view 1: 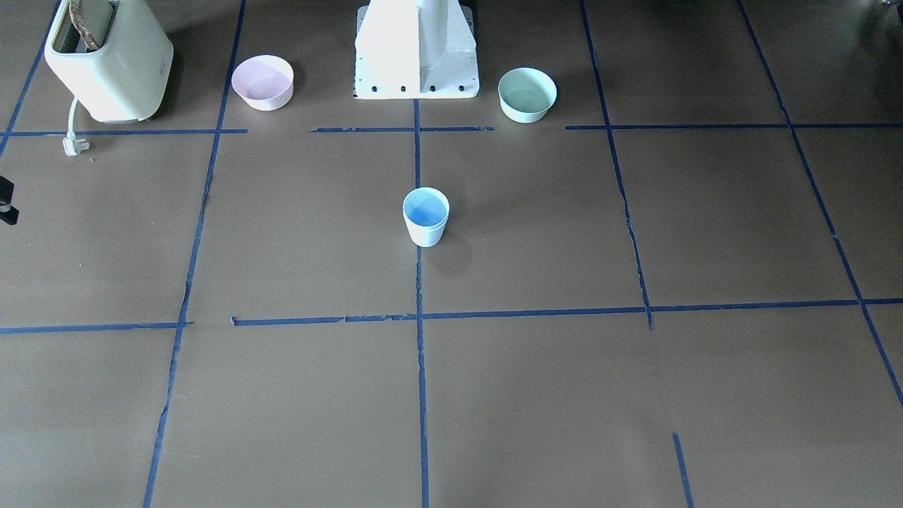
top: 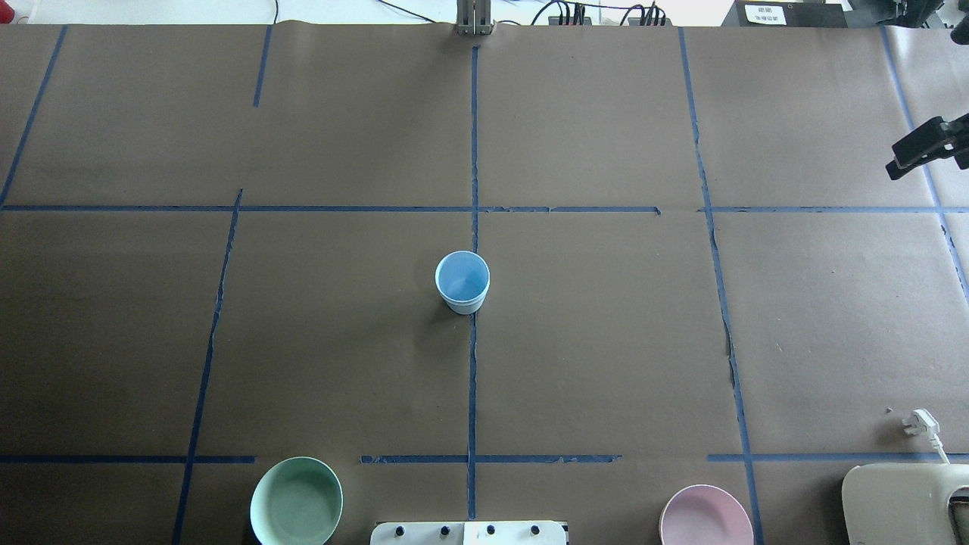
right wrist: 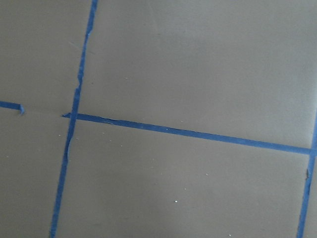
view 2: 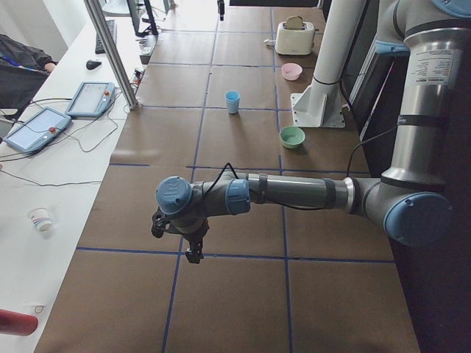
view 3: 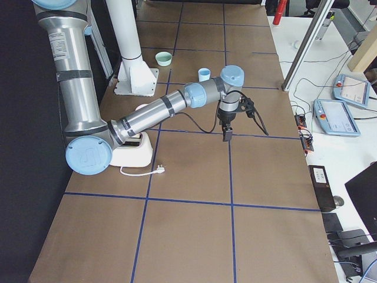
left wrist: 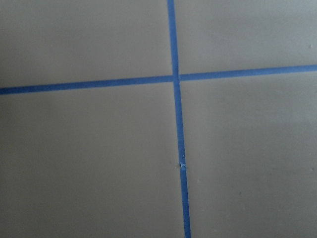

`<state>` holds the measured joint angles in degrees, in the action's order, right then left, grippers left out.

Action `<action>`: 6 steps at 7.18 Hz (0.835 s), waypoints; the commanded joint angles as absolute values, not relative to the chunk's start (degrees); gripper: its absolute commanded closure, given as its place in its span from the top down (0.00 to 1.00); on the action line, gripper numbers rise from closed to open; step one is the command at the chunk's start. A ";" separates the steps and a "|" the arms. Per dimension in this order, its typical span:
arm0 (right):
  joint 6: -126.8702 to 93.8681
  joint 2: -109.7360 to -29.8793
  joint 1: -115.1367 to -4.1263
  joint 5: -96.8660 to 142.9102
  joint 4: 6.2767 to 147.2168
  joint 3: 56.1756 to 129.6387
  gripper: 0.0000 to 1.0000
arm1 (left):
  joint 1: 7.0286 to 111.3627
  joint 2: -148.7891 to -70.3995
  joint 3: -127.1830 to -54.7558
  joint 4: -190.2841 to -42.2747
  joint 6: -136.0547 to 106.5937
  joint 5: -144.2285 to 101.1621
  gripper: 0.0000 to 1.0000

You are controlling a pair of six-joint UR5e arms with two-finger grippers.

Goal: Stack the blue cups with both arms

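One pale-blue cup (view 1: 426, 216) stands upright at the table's centre on the blue tape line; it also shows in the overhead view (top: 462, 281). No second separate cup shows, and I cannot tell if one sits nested inside it. My right gripper (top: 917, 151) hangs at the table's far right edge, only partly in view, well away from the cup; I cannot tell if it is open. My left gripper (view 2: 190, 241) shows only in the exterior left view, far from the cup, state unclear. Both wrist views show only brown paper and blue tape.
A pink bowl (top: 706, 516) and a mint-green bowl (top: 296, 501) flank the white pedestal (top: 469, 532) near the robot base. A cream toaster (top: 908, 503) with a loose white plug (top: 920, 422) stands by the pink bowl.
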<state>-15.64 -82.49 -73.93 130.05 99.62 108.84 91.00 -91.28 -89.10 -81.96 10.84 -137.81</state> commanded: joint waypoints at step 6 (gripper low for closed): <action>6.16 -88.94 -89.03 138.34 99.49 97.82 1.00 | 90.97 -90.62 -88.95 -84.01 10.55 -137.81 1.00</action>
